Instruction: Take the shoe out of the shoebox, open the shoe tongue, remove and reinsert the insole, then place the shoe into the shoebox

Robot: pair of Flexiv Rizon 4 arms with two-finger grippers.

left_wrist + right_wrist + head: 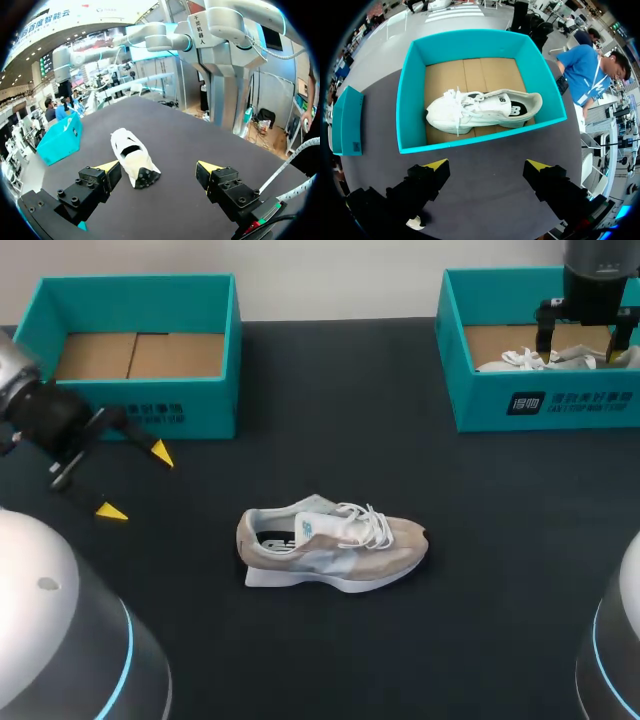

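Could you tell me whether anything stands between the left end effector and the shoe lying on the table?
Nothing visible does. The left end effector, open, sits beside the empty shoebox, and only bare table lies between it and the shoe in the middle. The left wrist view shows the shoe straight ahead of it.

One dark table [300, 390] is carrying a teal open-topped box [200, 400] at its far left corner, a brown cardboard floor [140, 355] showing inside, and, well apart near the middle, a beige-and-white sneaker [335, 550] sitting on its sole, white-laced, toe pointing right.
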